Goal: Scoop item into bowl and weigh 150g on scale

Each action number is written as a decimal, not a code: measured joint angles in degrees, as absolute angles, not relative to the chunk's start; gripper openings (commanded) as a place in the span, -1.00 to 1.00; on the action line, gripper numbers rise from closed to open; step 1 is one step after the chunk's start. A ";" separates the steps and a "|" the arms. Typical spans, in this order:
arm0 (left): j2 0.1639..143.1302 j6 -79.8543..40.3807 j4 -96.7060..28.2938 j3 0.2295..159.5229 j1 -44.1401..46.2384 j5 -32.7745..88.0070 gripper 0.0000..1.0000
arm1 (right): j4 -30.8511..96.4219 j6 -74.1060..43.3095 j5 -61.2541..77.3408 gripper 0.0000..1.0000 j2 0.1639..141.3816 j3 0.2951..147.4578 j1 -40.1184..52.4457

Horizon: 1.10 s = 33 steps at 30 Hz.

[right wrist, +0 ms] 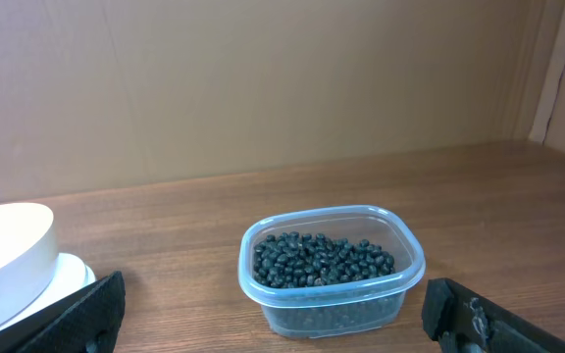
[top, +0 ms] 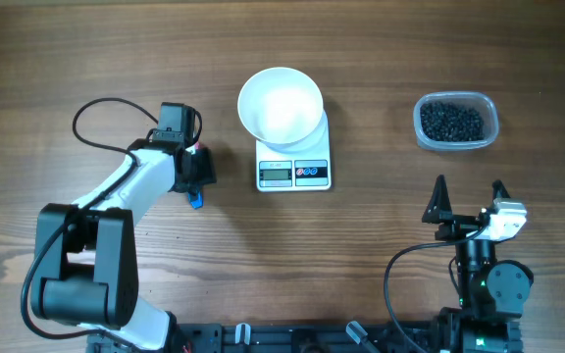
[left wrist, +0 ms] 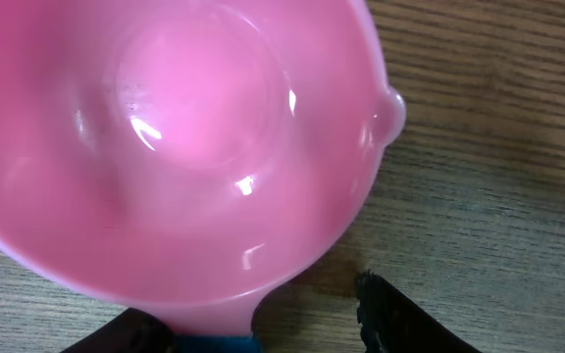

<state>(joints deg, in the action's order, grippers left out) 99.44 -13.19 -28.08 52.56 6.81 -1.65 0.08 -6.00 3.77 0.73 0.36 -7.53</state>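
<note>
Table (top: 86, 49) layout is staged. The white bowl (top: 281, 103) already sits on the scale (top: 294, 173) at centre, empty, so weight should read as beans go in. All the beans (right wrist: 322, 260) are in the clear tub (right wrist: 415, 265), far right. Left gripper (top: 199, 175) is low over the pink scoop (left wrist: 194, 147), jaws spread either side of its blue handle (left wrist: 214, 343), one finger clear of it, so no clamp yet. Right gripper (top: 469, 201) is parked near the tub, released wide, empty.

White bowl (top: 281, 103) sits on scale (top: 293, 174), beans (top: 452, 122) apart.
</note>
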 measured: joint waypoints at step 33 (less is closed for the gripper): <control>98.94 -19.16 -31.97 52.69 7.03 -2.37 1.00 | 0.08 -6.00 3.77 0.99 0.73 0.36 -7.53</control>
